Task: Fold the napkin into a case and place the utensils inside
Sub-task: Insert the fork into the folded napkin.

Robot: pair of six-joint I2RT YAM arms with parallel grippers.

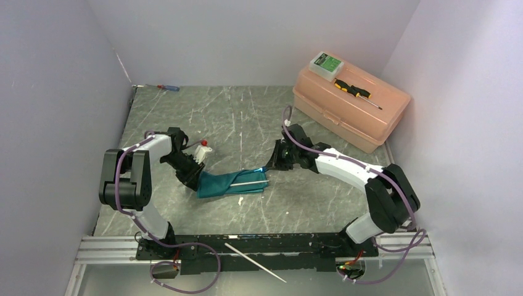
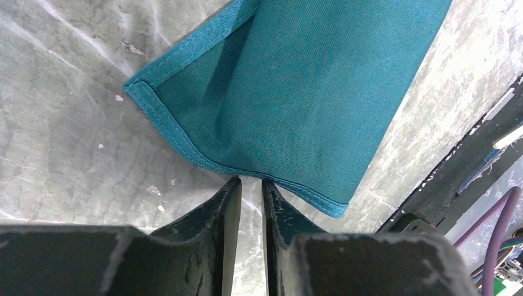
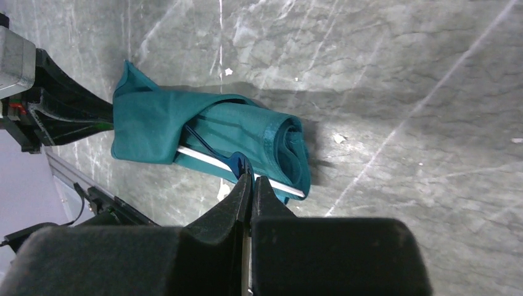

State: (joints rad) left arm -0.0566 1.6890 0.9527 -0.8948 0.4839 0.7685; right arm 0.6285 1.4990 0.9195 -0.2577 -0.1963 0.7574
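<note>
- Teal cloth at centre stage: the napkin (image 1: pixel 225 184) lies on the grey marbled desk (image 1: pixel 247 117) between the two arms, folded into a loose oblong with its long side running left to right.
- Over on the left wrist view, the napkin (image 2: pixel 308 92) shows a stitched hem and one corner turned over on itself, flat on the desk.
- Left hand (image 2: pixel 251 184) sits right at that hem, its fingers parted by only a narrow slit, with bare desk showing through and no cloth in between.
- From above, the left hand (image 1: pixel 196 177) is at the napkin's left end and the right hand (image 1: pixel 272 164) at its right end.
- Right wrist view now: the napkin (image 3: pixel 154 129) is rolled open at the near end like a pocket mouth.
- A white stick (image 3: pixel 203 158) pokes out of that mouth, lying along the fold; from above the same white stick (image 1: pixel 250 182) runs across the cloth's right half.
- The blue utensil (image 3: pixel 242 161) reaches into the fold too, its outer end right at the fingertips.
- Right hand (image 3: pixel 251 180) is pressed together, tips meeting the blue utensil's end; whether it actually pinches it, I cannot tell.
- A second white stick (image 1: pixel 254 261) lies well apart, across the black rail at the near edge.
- Back right, a peach toolbox (image 1: pixel 351 108) carries a yellow-and-black screwdriver (image 1: pixel 354 91) and a green-and-white box (image 1: pixel 325 63).
- Far left corner: a red-and-blue screwdriver (image 1: pixel 168 87) by the wall.
</note>
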